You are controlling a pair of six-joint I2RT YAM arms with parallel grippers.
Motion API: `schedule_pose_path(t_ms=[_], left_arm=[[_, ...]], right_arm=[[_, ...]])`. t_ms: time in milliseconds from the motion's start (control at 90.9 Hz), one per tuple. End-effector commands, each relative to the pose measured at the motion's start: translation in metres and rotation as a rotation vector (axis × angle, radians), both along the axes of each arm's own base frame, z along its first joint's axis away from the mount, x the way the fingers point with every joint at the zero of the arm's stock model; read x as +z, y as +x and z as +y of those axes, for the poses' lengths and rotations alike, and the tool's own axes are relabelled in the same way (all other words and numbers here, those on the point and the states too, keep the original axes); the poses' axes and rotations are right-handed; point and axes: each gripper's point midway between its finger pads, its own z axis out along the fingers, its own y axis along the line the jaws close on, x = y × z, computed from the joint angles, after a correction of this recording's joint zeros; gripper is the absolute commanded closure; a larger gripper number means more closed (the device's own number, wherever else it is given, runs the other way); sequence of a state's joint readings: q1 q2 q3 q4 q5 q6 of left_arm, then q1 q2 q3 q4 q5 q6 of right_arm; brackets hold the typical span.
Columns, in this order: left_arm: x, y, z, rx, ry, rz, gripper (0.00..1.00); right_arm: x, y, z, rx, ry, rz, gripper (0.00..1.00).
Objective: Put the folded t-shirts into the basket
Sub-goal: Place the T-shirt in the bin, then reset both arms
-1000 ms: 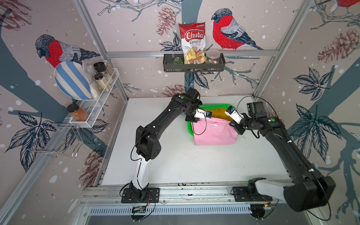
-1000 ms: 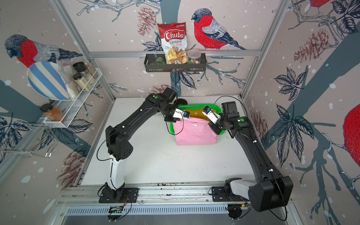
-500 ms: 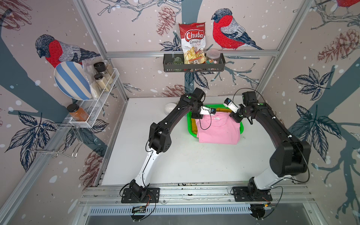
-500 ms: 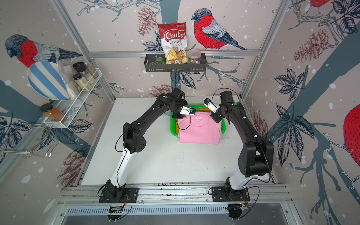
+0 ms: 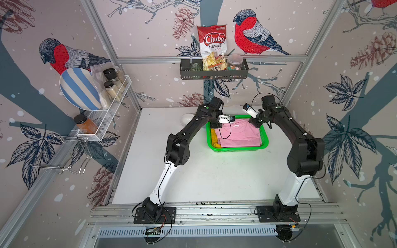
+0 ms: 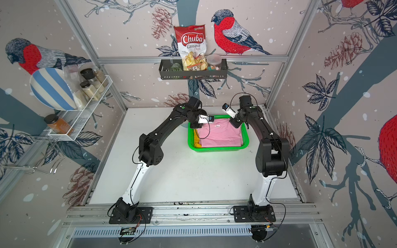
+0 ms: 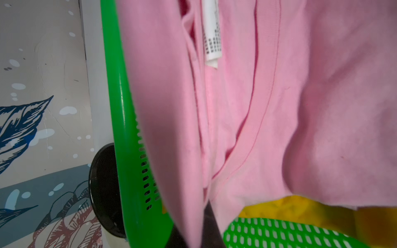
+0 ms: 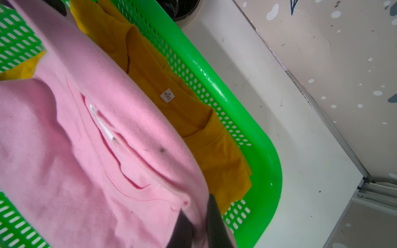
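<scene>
1. Note the left gripper (image 7: pixel 195 232) pinched narrow on a fold of the pink shirt (image 7: pixel 257 107), close to the collar and the white neck label (image 7: pixel 211 43).
2. Note the right gripper (image 8: pixel 198 225) pinched the same way on the same shirt, at the other end of the collar edge.
3. Compare with one second ago. Then: draped over the near rim of the basket (image 5: pixel 236 148) and onto the table (image 5: pixel 214 182). Now: drawn toward the basket's far edge and lying inside the rims, as far as both top views show.
4. Find the yellow shirt (image 5: pixel 214 137) underneath, showing along the basket's left edge.
5. Record no dark red shirt in view. Cannot tell whether it is buried below.
6. Locate the basket near the table's back edge, right of centre.
7. Treat the pink shirt as placed but not yet released.
8. Open both grippers together, then lift straight up. Otherwise expect the collar edge to be dragged back over the rim.
</scene>
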State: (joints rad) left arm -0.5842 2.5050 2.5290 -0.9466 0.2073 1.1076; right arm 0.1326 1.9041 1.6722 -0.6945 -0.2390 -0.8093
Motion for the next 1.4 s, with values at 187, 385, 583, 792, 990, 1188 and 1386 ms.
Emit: schedule_pose_path(t_ms=[187, 385, 583, 792, 990, 1188, 1386], left_arm=[[-0.006, 0.024, 0.006, 0.068, -0.017, -0.039, 0.99], [0.022, 0.052, -0.002, 0.210, -0.135, -0.126, 0.05], [0.080, 0.045, -0.008, 0.280, -0.239, -0.160, 0.04], [0.159, 0.016, 0.012, 0.413, -0.372, -0.121, 0.05], [0.217, -0.001, 0.069, 0.657, -0.519, -0.109, 0.04], [0.225, -0.025, 0.150, 0.913, -0.638, -0.060, 0.04], [0.166, -0.065, 0.251, 1.190, -0.733, -0.103, 0.04]], right_arm=[[-0.016, 0.019, 0.001, -0.036, -0.009, 0.006, 0.91], [0.004, 0.042, -0.017, -0.223, -0.003, -0.083, 0.03], [0.075, 0.036, -0.011, -0.300, 0.105, -0.220, 0.00], [0.169, 0.008, 0.001, -0.378, 0.064, -0.521, 0.00], [0.245, -0.053, 0.005, -0.395, 0.325, -0.714, 0.00], [0.272, -0.125, -0.006, -0.440, 0.672, -0.804, 0.00], [0.217, -0.160, -0.050, -0.711, 0.733, -0.740, 0.00]])
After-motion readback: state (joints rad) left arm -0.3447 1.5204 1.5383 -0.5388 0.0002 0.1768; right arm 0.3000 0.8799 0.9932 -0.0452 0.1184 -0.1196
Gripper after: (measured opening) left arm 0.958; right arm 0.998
